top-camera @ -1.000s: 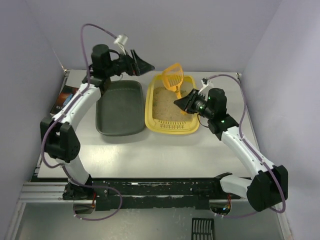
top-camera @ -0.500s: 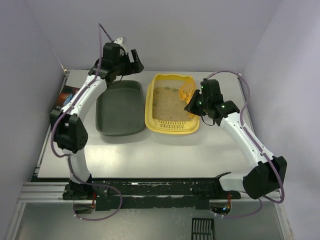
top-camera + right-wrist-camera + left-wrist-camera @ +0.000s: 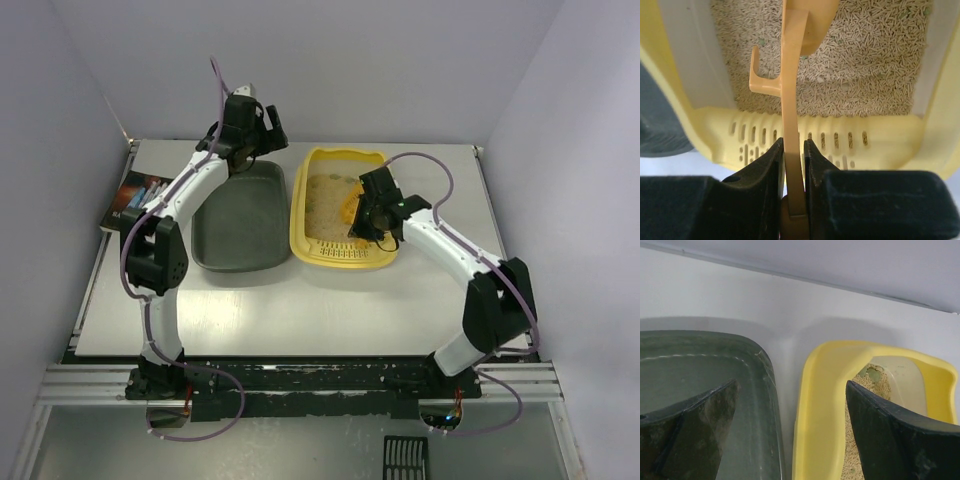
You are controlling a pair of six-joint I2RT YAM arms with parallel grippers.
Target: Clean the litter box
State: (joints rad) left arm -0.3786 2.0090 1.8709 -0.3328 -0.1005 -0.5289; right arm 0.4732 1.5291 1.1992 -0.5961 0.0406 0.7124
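Right fingers (image 3: 765, 165) are clamped tight on the scoop (image 3: 792, 95) handle, which stands edge-on between them. That puts the scoop head out front, down at the litter (image 3: 875, 65) in the far half of the box (image 3: 298, 212). Gripping the handle's tail end probably buys reach past the box's slotted ledge, which is at its near end.

The box sits on the surface (image 3: 300, 310), just right of the grey tray (image 3: 240, 225), long sides next to each other. Guessing that's so scooped clumps only need a short hop across.

Left fingers (image 3: 695, 435) are spread wide with nothing in them. They hang over the box's far-left corner and the tray's rim, seemingly parked out of the way. A few greenish bits show in the litter, so the scooping looks unfinished.
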